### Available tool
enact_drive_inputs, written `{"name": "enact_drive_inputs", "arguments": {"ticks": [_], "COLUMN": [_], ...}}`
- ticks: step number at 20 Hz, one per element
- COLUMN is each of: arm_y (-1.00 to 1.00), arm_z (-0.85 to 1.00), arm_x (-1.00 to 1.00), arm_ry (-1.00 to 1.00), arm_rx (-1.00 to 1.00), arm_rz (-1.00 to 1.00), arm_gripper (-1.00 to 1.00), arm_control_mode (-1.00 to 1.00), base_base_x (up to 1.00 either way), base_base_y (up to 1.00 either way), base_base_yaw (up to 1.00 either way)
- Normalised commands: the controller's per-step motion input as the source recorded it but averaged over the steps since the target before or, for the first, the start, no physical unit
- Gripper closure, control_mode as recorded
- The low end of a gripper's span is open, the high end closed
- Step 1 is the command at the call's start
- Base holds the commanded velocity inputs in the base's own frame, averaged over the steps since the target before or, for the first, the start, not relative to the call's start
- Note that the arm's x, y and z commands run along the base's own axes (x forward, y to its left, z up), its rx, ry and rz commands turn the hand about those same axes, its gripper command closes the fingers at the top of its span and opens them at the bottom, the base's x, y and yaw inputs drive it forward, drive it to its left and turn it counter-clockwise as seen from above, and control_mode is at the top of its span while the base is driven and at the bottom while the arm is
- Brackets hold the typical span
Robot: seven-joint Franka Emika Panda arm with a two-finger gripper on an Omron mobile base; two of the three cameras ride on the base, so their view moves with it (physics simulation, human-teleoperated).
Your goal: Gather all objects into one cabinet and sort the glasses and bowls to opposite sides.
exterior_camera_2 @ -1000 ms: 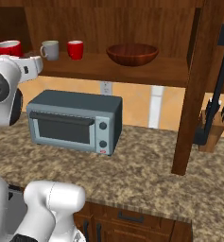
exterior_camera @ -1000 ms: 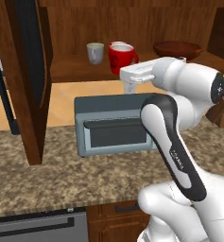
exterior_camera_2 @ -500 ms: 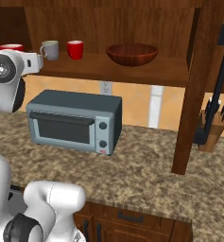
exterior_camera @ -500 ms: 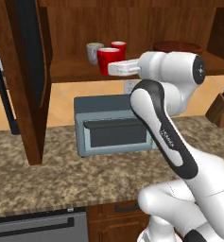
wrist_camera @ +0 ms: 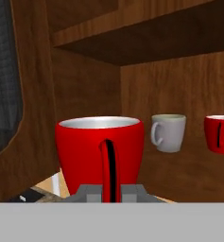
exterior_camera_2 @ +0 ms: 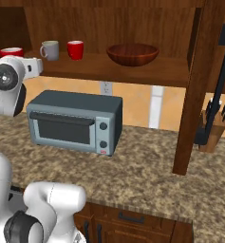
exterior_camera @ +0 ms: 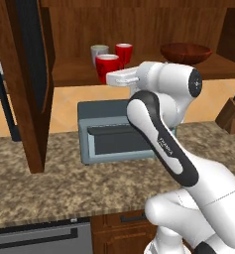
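Gripper (wrist_camera: 111, 193) fingertips mostly cut off at the bottom of the hand view; only two grey stubs show, one on each side of the handle of the near red cup (wrist_camera: 100, 153). They appear pinched on that handle, though the contact itself is hard to confirm. From the right base view this cup (exterior_camera_2: 11, 51) is half hidden behind the arm's wrist, rim only. From the left base view (exterior_camera: 107, 67) the hand covers its right side. Arm pose: rises from the base, elbow bent over the toaster oven (exterior_camera: 120, 130), forearm level, wrist reaching left at the height of the shelf (exterior_camera_2: 133, 71) of the wide cabinet. Held cup sits at the near left part of the shelf, whether resting on it or lifted cannot be told. Behind it stand the grey cup (exterior_camera: 99, 52) and second red cup (exterior_camera: 123, 52), side by side, near the back wall. Brown bowl (exterior_camera_2: 132, 53) lies well apart to the right on the same shelf. Knife block (exterior_camera_2: 212, 127) partly hidden by the cabinet's door (exterior_camera_2: 197, 85).
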Motion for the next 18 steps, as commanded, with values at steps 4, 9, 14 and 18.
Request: {"name": "enact_drive_inputs", "arguments": {"ticks": [4, 9, 14, 18], "arm_y": [0.23, 0.23, 0.16, 0.08], "arm_z": [0.0, 0.05, 0.0, 0.0], "arm_x": [0.29, 0.43, 0.47, 0.45], "arm_ry": [0.0, 0.02, 0.0, -0.03], "arm_rx": [0.0, 0.0, 0.0, 0.0], "arm_rz": [0.0, 0.0, -0.01, -0.07], "arm_gripper": [1.0, 1.0, 1.0, 1.0], "arm_control_mode": [-1.0, -1.0, -1.0, -1.0], "base_base_x": [0.0, 0.0, 0.0, 0.0], "base_base_y": [0.0, 0.0, 0.0, 0.0], "base_base_yaw": [0.0, 0.0, 0.0, 0.0]}}
